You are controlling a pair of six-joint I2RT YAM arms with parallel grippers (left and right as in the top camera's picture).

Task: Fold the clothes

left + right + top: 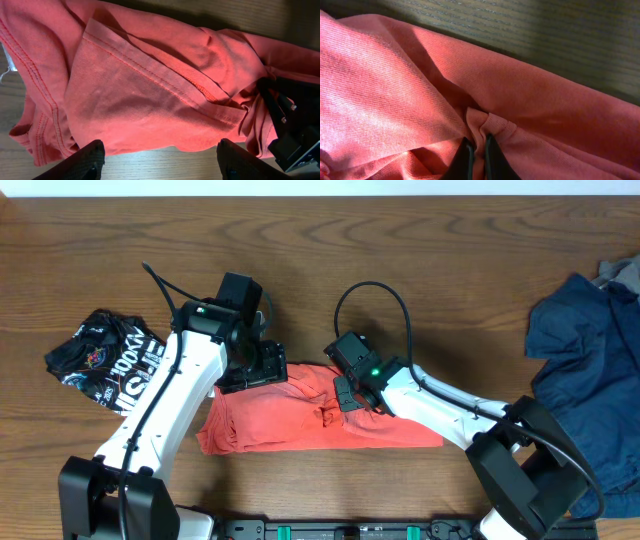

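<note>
The coral-red T-shirt [300,420] lies bunched in a long strip on the table's front middle; its lettering is hidden. My right gripper [345,395] is shut on a pinched fold of the shirt [479,131] near its middle. My left gripper [262,370] is open over the shirt's upper left edge, with the hemmed cloth [150,85] just ahead of its fingers [160,157] and bare wood between them. The right gripper also shows in the left wrist view [292,135]. A black white-lettered garment [105,360] lies crumpled at the left. A navy garment [585,370] lies at the right edge.
The brown wooden table [400,260] shows bare wood across the back. A bit of grey cloth [625,275] peeks out beside the navy garment at the far right. The arm bases stand at the front edge.
</note>
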